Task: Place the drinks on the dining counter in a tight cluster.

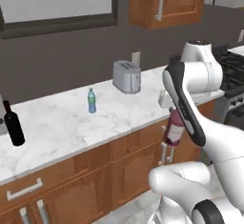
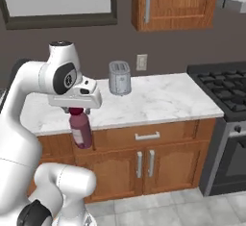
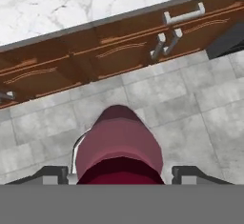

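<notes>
My gripper (image 2: 78,110) is shut on the neck of the dark-red juice bottle (image 2: 81,130), which hangs upright in the air in front of the wooden cabinets, just off the counter's edge. From the left the same juice bottle (image 1: 174,127) shows partly behind my forearm, under the gripper (image 1: 175,111). In the hand view the juice bottle (image 3: 119,147) sits between the fingers of the gripper (image 3: 119,173), above the tiled floor. The black wine bottle (image 1: 13,124) and the small blue water bottle (image 1: 92,101) stand on the marble wall counter (image 1: 62,118). The dining counter is out of view.
A silver toaster (image 2: 119,78) stands at the back of the wall counter (image 2: 153,100). A black stove (image 2: 226,90) adjoins it on the right. Drawers and cabinet doors with metal handles (image 2: 147,136) face me. Wall cabinets hang above.
</notes>
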Controlling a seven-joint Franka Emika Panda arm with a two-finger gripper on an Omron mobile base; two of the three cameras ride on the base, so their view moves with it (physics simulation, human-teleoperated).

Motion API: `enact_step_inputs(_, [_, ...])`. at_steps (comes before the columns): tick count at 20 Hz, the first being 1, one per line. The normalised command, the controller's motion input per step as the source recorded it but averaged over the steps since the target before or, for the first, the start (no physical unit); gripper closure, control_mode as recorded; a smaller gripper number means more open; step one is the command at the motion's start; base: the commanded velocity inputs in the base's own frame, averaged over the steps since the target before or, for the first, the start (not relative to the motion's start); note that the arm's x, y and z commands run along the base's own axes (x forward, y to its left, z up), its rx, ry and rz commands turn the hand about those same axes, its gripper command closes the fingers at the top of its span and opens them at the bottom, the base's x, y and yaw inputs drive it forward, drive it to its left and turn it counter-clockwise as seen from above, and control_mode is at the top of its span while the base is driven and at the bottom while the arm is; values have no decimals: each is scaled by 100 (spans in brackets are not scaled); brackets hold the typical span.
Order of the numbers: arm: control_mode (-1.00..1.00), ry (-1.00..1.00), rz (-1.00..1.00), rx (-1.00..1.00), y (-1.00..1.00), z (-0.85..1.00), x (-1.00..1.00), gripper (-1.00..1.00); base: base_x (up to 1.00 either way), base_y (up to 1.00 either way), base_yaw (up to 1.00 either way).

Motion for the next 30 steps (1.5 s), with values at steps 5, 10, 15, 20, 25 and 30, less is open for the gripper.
enact_step_inputs(5, [100, 0, 0, 0, 0, 0, 0, 100, 0, 0, -77])
enact_step_inputs(10, [100, 0, 0, 0, 0, 0, 0, 100, 0, -5, -83])
enact_step_inputs(15, [100, 0, 0, 0, 0, 0, 0, 100, 3, -9, -85])
enact_step_inputs(20, [100, 0, 0, 0, 0, 0, 0, 100, 0, -14, -78])
enact_step_inputs(25, [100, 0, 0, 0, 0, 0, 0, 100, 2, -4, -65])
enact_step_inputs(30, [100, 0, 0, 0, 0, 0, 0, 100, 3, -18, -45])
